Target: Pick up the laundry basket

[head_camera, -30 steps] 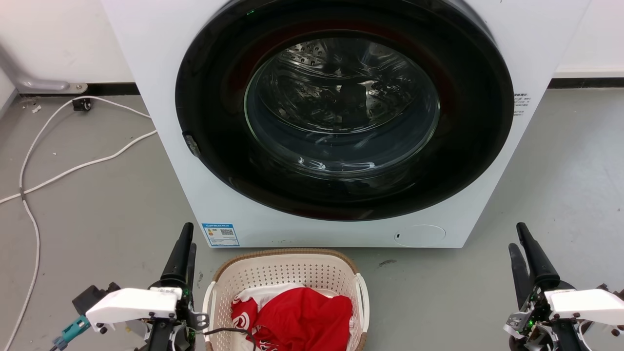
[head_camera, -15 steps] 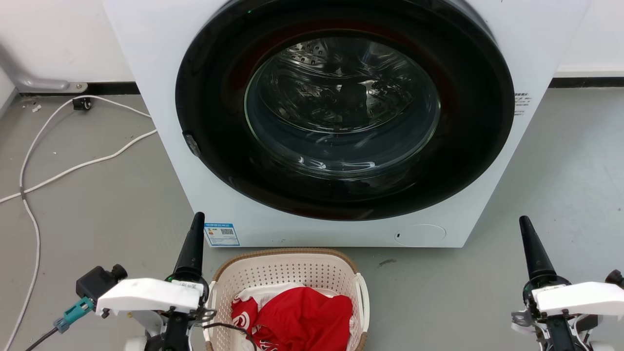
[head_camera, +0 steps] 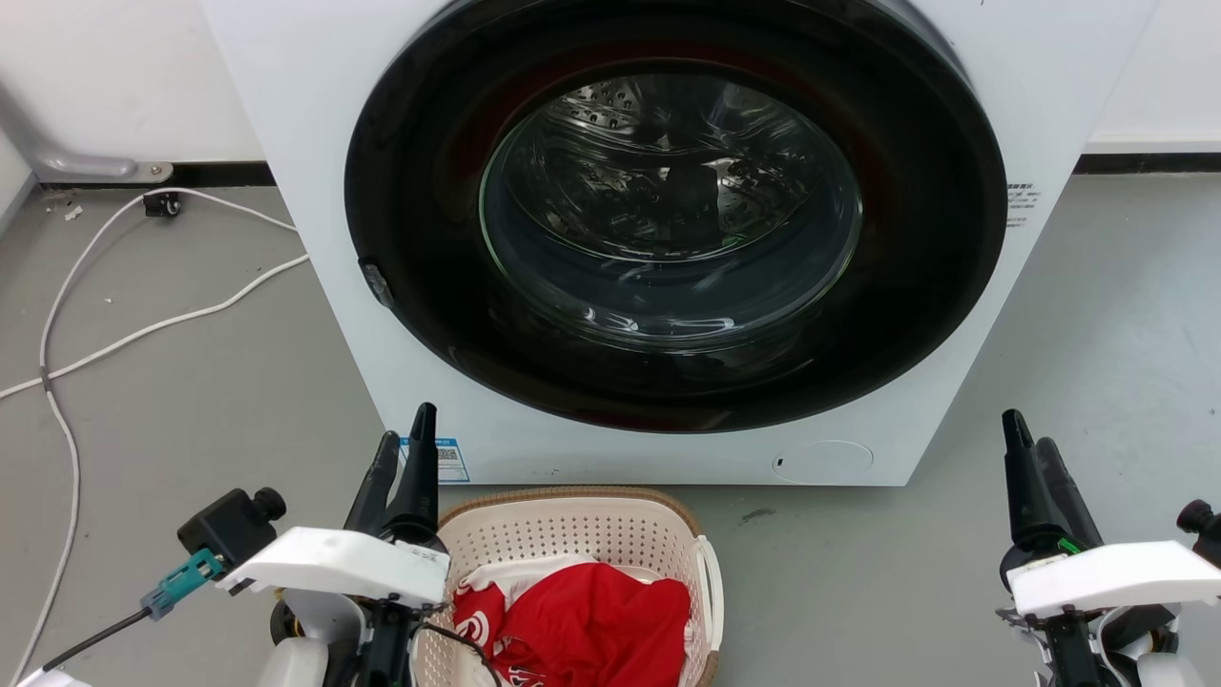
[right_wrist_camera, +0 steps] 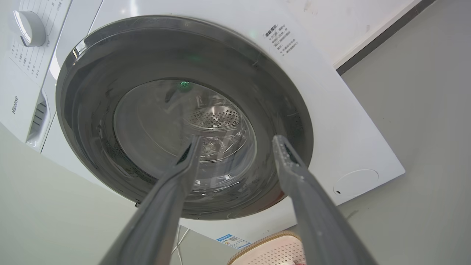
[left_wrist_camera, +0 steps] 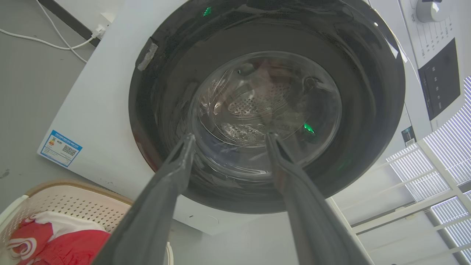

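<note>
The cream laundry basket (head_camera: 572,528) with a brown rim stands on the floor in front of the washing machine. It holds red and white clothes (head_camera: 591,620). My left gripper (head_camera: 405,426) is open at the basket's left rear corner, fingers pointing up at the machine; its white wrist hides the left handle. My right gripper (head_camera: 1026,431) is open, well to the right of the basket and apart from it. The left wrist view has the open left gripper (left_wrist_camera: 230,137) and the basket (left_wrist_camera: 66,206) at lower left. In the right wrist view, the open right gripper (right_wrist_camera: 238,140) points at the machine door, with the basket rim (right_wrist_camera: 272,248) at the bottom edge.
The white washing machine (head_camera: 315,191) with its dark round door (head_camera: 429,315) stands close behind the basket. White cables (head_camera: 143,329) lie on the grey floor at the left. Bare floor (head_camera: 858,572) lies between the basket and my right gripper.
My left gripper moved up and right to the basket's left rear corner and turned so both fingers show. My right gripper turned and rose a little. The basket stayed put.
</note>
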Controlling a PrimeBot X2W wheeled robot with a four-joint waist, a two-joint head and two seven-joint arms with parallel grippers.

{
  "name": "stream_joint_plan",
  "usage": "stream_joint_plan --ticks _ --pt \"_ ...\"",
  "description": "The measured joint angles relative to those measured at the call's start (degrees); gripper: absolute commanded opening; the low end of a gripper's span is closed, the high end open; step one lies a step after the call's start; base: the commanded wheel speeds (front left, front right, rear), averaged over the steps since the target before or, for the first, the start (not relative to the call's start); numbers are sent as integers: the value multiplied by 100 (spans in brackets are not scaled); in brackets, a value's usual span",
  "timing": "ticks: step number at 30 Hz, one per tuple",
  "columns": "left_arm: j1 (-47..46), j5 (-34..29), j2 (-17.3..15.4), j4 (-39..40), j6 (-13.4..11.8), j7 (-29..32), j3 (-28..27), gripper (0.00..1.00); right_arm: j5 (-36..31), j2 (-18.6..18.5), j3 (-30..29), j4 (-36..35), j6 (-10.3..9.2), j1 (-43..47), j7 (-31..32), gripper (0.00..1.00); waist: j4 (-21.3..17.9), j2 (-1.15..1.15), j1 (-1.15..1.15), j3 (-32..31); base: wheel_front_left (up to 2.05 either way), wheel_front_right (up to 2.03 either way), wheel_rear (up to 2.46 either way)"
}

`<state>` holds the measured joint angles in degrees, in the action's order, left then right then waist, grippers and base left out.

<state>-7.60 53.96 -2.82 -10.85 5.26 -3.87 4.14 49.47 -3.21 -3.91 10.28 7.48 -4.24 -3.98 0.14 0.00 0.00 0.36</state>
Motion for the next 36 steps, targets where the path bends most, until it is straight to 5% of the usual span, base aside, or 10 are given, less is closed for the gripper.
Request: stream_joint_plan --ticks 22,36 --pt "-133 -2035 0 -121 -252 -387 258 100 -2358 13 64 -142 1 76 -366 100 41 0 0 -34 0 0 0" --pt "-157 -3009 -5 -201 -335 -592 261 100 -3290 19 51 -65 1 77 -568 100 77 0 0 -62 0 0 0"
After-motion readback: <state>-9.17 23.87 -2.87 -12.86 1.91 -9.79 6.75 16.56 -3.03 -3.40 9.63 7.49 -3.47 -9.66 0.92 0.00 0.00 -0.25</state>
